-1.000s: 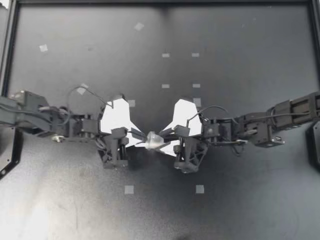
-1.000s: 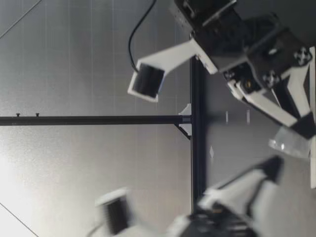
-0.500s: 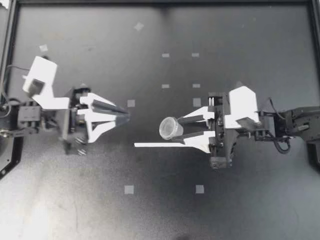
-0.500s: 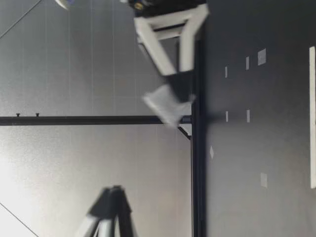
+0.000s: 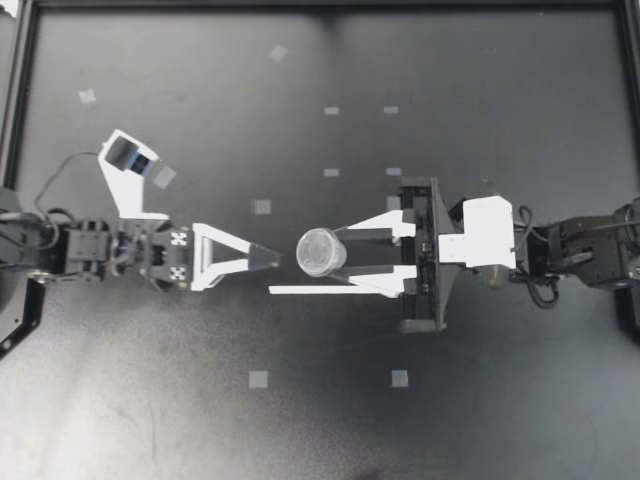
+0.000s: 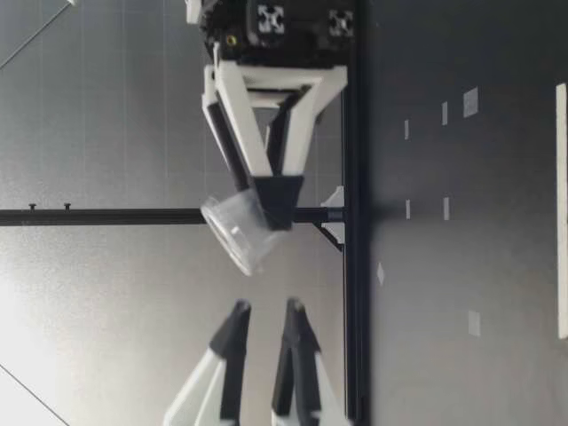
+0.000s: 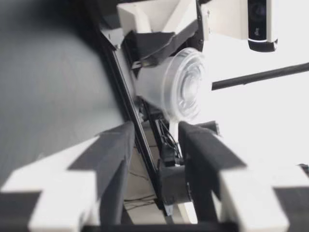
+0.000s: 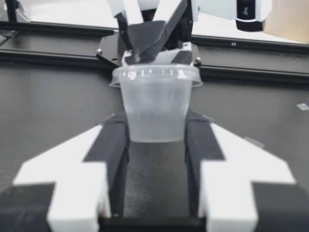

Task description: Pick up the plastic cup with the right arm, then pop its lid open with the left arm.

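A small clear plastic cup hangs in the air over the middle of the dark table, well above its surface. It looks empty. The low view shows the cup tilted, with its mouth facing up and partly toward the left side.

My right gripper reaches in from the right and is clamped on the cup. In the right wrist view both dark fingers press the tapered wall low down, near the base, one on each side of the cup. The rim stands free above them.

My left gripper comes in from the left. Its fingertips sit just beside the cup's rim without touching it. Its fingers stand a narrow gap apart with nothing between them, as the left wrist view and the low view both show.

A few small pale tape squares lie scattered on the table.

Holding this cup well probably calls for a light, even squeeze. The thin wall looks likely to buckle under force, and the taper could let the cup slide out of the fingers. A steady right wrist would guard the rim against a knock from the left fingertips.
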Robot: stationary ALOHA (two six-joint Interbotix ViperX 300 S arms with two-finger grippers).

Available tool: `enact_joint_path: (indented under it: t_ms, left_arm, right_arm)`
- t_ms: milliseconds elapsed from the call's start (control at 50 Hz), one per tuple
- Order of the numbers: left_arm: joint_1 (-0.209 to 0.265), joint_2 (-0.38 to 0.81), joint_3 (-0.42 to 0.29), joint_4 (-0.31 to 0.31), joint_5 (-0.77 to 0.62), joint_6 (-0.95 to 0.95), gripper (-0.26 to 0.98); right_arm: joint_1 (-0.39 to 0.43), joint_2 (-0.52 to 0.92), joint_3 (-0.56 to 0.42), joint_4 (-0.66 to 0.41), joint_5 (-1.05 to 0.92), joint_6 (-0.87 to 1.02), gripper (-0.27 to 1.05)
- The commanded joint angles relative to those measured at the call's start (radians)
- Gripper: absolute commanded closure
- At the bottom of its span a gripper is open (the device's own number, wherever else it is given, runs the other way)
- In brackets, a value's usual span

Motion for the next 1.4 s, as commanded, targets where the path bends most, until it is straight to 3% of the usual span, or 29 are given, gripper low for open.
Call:
enact_joint_path:
  t_ms: [0, 420, 560, 820, 920, 1160, 1380]
  left_arm:
    - [-0.002, 0.003, -0.037, 0.012, -0.011, 0.000, 0.29]
    - [-0.002, -0.008, -0.091, 0.015, -0.029, 0.015, 0.29]
    - [-0.002, -0.037, -0.117, 0.014, -0.029, 0.094, 0.29]
    - [0.006, -0.094, -0.103, 0.014, -0.003, 0.229, 0.29]
    - [0.008, -0.106, -0.091, 0.015, 0.025, 0.356, 0.29]
    - [0.008, -0.167, -0.041, 0.015, 0.074, 0.891, 0.29]
    - [0.008, -0.170, -0.029, 0.008, 0.175, 1.201, 0.29]
  right_arm:
    - [-0.006, -0.002, -0.021, -0.003, -0.012, 0.002, 0.45]
    - [-0.006, 0.084, -0.048, -0.006, 0.057, 0.057, 0.45]
    - [-0.002, 0.114, -0.032, -0.008, 0.067, 0.133, 0.45]
    - [0.032, 0.057, 0.040, -0.008, 0.086, 0.196, 0.45]
    - [0.043, -0.012, 0.034, -0.008, 0.086, 0.224, 0.45]
    - [0.044, -0.166, 0.029, -0.008, 0.086, 0.250, 0.45]
    - [0.044, -0.137, 0.026, -0.006, 0.083, 0.253, 0.45]
